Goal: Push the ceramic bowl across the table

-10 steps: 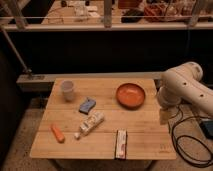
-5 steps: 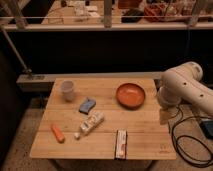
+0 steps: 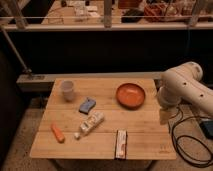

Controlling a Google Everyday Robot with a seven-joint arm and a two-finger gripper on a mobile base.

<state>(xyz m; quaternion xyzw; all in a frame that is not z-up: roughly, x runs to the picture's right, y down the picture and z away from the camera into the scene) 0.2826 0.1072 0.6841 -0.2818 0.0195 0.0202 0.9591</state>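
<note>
Upright ceramic bowl (image 3: 131, 95) sits right-rear on counter (image 3: 145, 145). End effector (image 3: 164, 116) hangs near its right, by counter edge; how open, cannot tell, seemingly empty. Risk: contact high on rim tips bowl; long leftward push drives it into cup (image 3: 67, 90).

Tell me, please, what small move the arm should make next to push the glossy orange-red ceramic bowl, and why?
Probably move the gripper left, toward the right rim of the wide orange-red ceramic bowl. The gripper hangs by the right edge of the light wooden plank table, apart from the bowl, so nothing touches it yet.
</note>
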